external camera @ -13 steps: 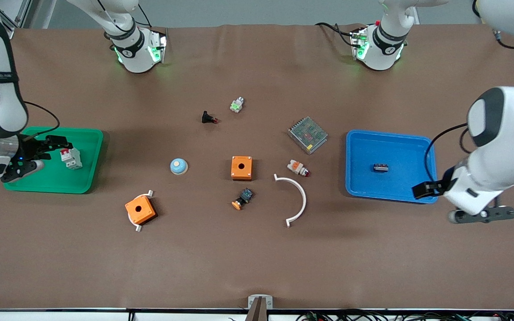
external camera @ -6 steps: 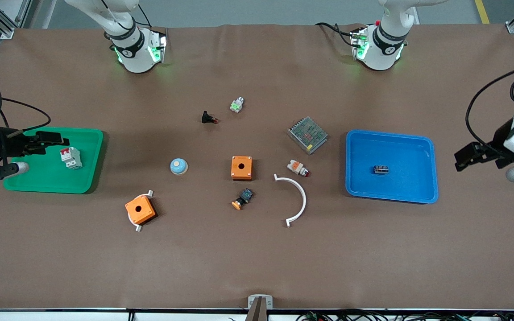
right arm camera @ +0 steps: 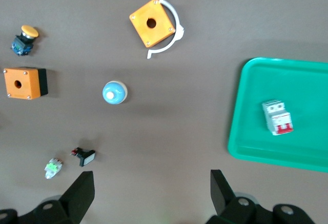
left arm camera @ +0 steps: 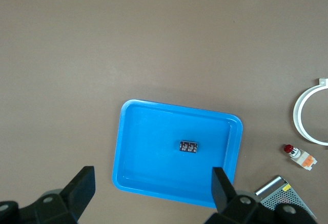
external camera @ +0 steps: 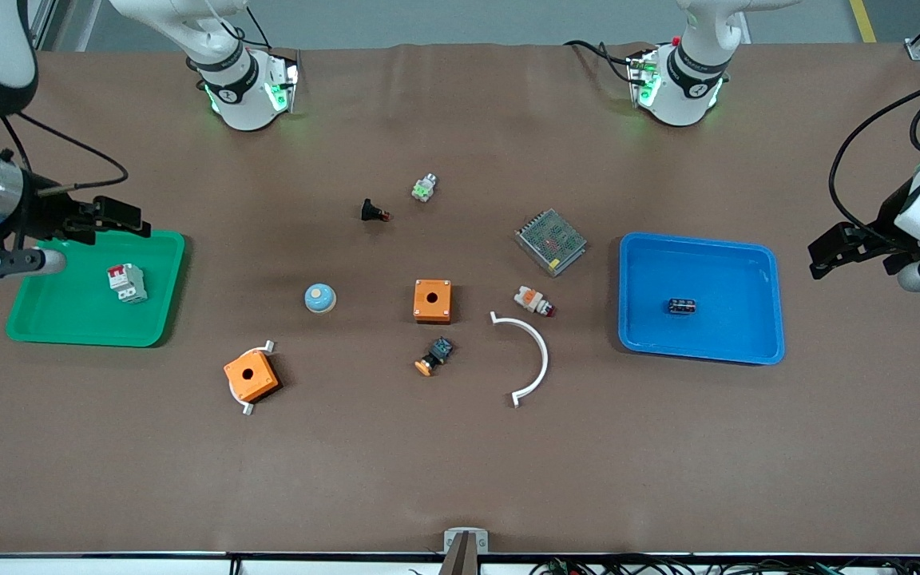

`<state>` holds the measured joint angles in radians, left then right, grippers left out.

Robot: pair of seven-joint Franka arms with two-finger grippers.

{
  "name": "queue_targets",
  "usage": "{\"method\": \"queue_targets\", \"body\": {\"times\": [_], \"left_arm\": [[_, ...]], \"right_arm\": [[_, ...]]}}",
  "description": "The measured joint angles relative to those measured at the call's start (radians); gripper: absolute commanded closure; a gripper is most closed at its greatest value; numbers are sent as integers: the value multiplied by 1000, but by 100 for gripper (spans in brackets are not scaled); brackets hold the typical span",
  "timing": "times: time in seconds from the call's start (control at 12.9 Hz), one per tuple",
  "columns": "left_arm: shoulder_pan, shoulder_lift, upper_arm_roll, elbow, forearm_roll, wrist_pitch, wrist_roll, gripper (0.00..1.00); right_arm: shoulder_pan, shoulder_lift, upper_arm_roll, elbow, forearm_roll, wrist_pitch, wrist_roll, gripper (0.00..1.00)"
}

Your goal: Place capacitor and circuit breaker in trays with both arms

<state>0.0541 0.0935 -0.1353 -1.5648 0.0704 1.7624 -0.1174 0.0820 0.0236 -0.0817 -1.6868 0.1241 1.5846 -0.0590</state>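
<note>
The capacitor [external camera: 681, 305], a tiny black block with pale marks, lies in the blue tray [external camera: 755, 263] toward the left arm's end of the table. It also shows in the left wrist view [left arm camera: 188, 146]. The circuit breaker [external camera: 127, 283], white-grey with a red switch, lies in the green tray [external camera: 69, 323] at the right arm's end and shows in the right wrist view [right arm camera: 277, 117]. My left gripper [external camera: 827, 255] is open and empty, high up beside the blue tray [left arm camera: 123, 131]. My right gripper [external camera: 120, 216] is open and empty, up over the green tray's [right arm camera: 246, 131] edge nearest the bases.
Between the trays lie two orange boxes [external camera: 432, 300] [external camera: 251, 378], a white arc [external camera: 536, 355], a blue dome [external camera: 320, 298], a metal mesh box [external camera: 551, 240], a black push-button with orange cap [external camera: 434, 355], a white-orange part [external camera: 533, 300] and a small black part with red tip [external camera: 372, 212].
Both grippers have drawn up and away from their trays, toward the bases' side. The left one has swung out past the blue tray's end. The breaker and capacitor have not moved.
</note>
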Motion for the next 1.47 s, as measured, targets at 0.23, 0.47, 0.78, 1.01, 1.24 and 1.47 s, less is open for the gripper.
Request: {"method": "queue_targets", "body": {"times": [0.23,0.47,0.78,1.01,1.24,1.47], "left_arm": [[-3,14,0,43,-19,-21,2,0],[4,32,2,93,-88,-28,65,0],[5,39,11,99,-91,-35,180,0],[2,41,8,101,-81,-35,128,0],[3,41,7,105,-78,-36,83,0],[-38,41,42,107,-78,-37,78,0]], "right_arm": [[7,-76,-1,-28,-66,54,15,0],[8,-132,0,-61,-79,70,15,0],[8,-145,-1,-65,-132,76,16,0],[8,-145,-4,-66,-142,76,16,0],[8,-145,-9,-66,-143,76,18,0],[8,-153,-11,-64,-143,74,21,0]]}}
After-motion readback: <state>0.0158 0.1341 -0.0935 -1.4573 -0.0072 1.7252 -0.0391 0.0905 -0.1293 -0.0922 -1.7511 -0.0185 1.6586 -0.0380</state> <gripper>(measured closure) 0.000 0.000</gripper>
